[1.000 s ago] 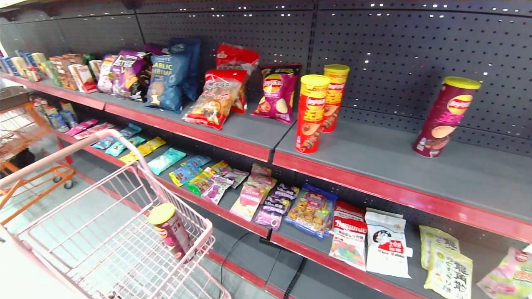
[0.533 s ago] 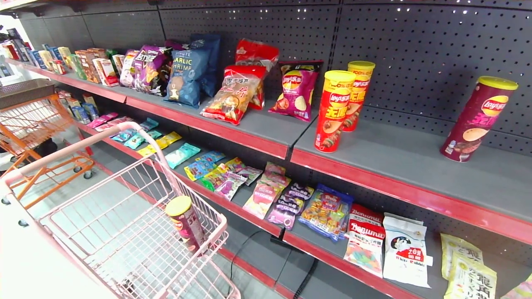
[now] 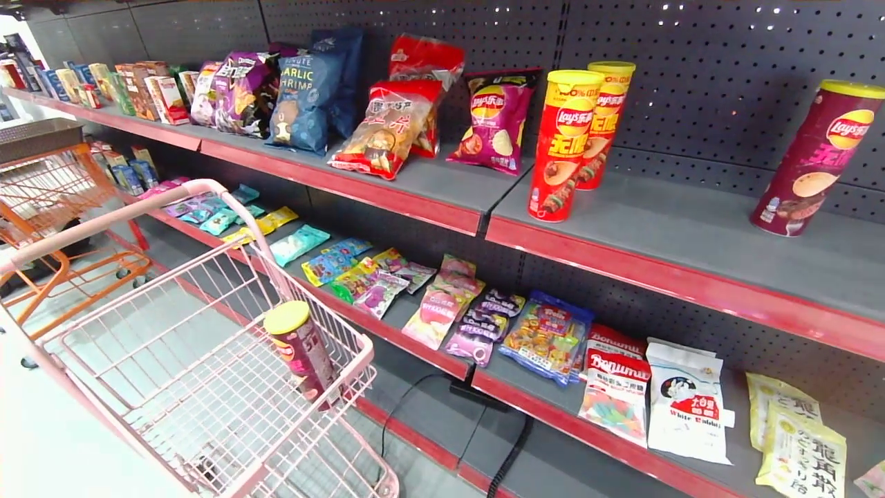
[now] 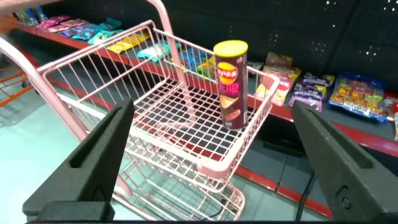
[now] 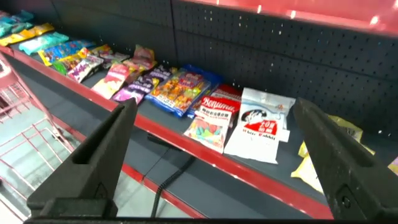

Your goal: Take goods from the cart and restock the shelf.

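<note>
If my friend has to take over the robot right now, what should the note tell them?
Left gripper: open, empty, pointed at the pink cart.
Right gripper: open, empty, facing the snack bags.
Things: one purple chip can stands upright in the cart's front corner. A matching purple can stands on the upper shelf.
Done: nothing is grasped yet.
Left: grasp the cart's can, probably with the left gripper, and stand it on the upper shelf.

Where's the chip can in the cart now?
Head view, lower left: the maroon chip can stands in the pink cart, in its far corner beside the lower shelf.
</note>
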